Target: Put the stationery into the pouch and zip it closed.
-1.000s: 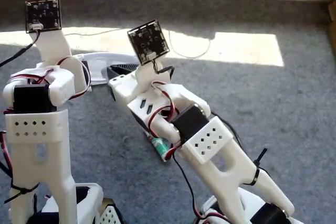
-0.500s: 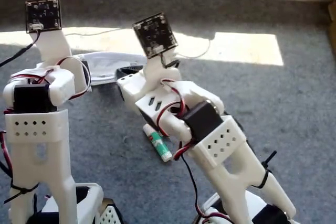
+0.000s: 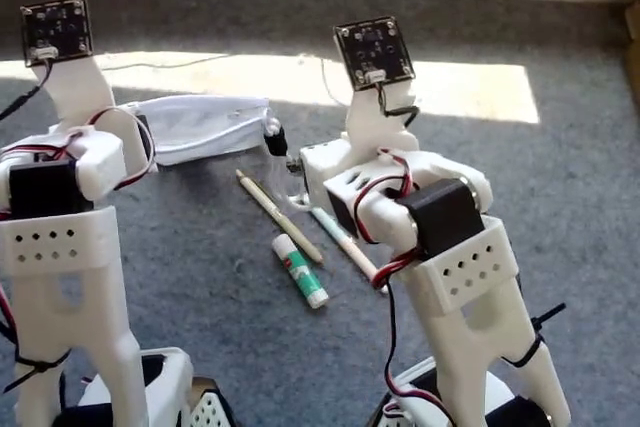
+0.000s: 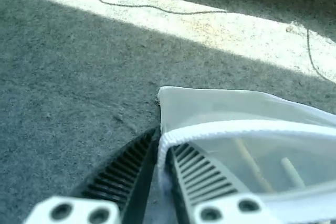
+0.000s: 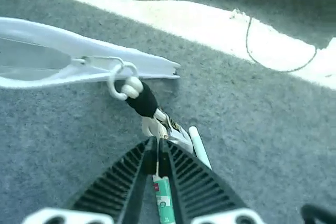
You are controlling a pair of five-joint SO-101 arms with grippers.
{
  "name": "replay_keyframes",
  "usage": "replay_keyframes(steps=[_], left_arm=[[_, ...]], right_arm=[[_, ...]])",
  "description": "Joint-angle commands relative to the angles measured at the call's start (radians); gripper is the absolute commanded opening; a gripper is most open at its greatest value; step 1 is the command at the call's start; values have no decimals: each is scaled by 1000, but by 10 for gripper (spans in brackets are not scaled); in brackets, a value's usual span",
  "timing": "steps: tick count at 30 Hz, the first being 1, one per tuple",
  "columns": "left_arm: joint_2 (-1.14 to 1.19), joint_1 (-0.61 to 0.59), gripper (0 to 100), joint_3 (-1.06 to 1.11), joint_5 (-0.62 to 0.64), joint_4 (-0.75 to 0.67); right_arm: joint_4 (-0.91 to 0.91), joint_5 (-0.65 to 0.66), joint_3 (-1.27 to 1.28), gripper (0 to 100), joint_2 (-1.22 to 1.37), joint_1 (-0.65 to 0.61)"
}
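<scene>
Two robot arms work a white see-through pouch (image 3: pixel 205 127) on a grey carpeted surface (image 3: pixel 520 197). The left gripper (image 4: pixel 160 140) has its fingers closed on one end of the pouch. The right gripper (image 5: pixel 157 148) has its fingers nearly shut, pinching the tag of the zip pull (image 5: pixel 142 99) at the other end.

A pencil (image 3: pixel 278 217), a glue stick (image 3: pixel 300 270) and a pen (image 3: pixel 345 240) lie outside, just beside the pouch. This looks like the zip-opening step — packing has not begun. Next, the right fingers would need to release the tag and pick up an item.

Two pale stick shapes show through the pouch wall — whether they are inside, I cannot tell.
</scene>
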Motion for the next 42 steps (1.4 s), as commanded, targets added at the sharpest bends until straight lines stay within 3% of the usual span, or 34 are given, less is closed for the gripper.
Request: replay_keyframes(steps=[1, 5, 14, 19, 32, 42], left_arm=[[-13, -76, 8, -61, 9, 0], [-13, -102, 8, -53, 5, 11], [-13, -186, 8, -53, -32, 38], [-13, -186, 8, -53, -40, 66], [-10, -186, 9, -51, -41, 80], [-13, -183, 10, -18, -41, 72]], right_arm=[[51, 3, -51, 9, -27, 35], [41, 60, 22, 10, -25, 38], [-171, 153, 285, 15, -5, 38], [-176, 155, 302, 102, 156, 38], [-211, 196, 31, 104, 605, 31], [-216, 209, -93, 104, 809, 12]])
